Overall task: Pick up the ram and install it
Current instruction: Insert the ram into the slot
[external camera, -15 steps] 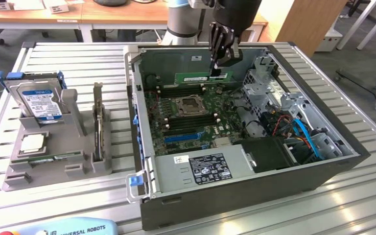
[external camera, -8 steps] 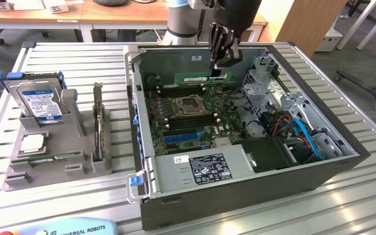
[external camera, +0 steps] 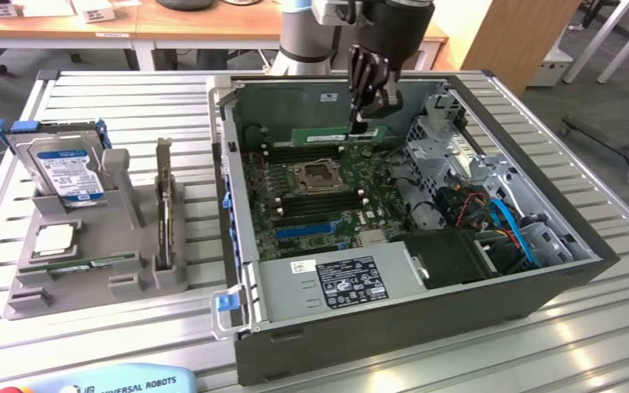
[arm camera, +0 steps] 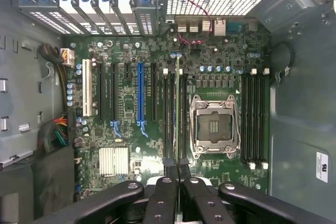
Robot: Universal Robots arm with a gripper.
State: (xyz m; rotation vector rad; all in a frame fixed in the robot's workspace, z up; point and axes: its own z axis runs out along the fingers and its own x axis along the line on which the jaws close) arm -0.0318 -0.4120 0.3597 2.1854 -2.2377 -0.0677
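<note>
The claw (external camera: 370, 113) hangs in the upper middle of the exterior view, reaching down into the open case (external camera: 402, 327), which lies on its side on the slatted bench (external camera: 599, 319). Its black fingers (external camera: 365, 78) are clamped on the ram (external camera: 320, 133). This thin green stick is held level a little off its middle, with the longer part of it stretching toward the exterior view's left. The ram is held well above the board (external camera: 292, 205), over the slots between the socket (external camera: 317, 174) and the blue slot. Its lower edge touches no slot.

In the wrist view the ram (arm camera: 177, 103) is seen edge-on as a narrow line. It runs along the black slots beside the open socket (arm camera: 214, 127), and the claw (arm camera: 177, 167) pinches it part-way along between two fingers (arm camera: 167, 192). A blue slot (arm camera: 140, 95) and a finned heat sink (arm camera: 114, 161) lie further across the board.

On the exterior view's left, well apart from the case, a grey holder (external camera: 30, 299) stands on the bench. It carries an upright hard drive (external camera: 69, 168), a square silver chip (external camera: 55, 237) and a dark card (external camera: 164, 205) set on edge.
</note>
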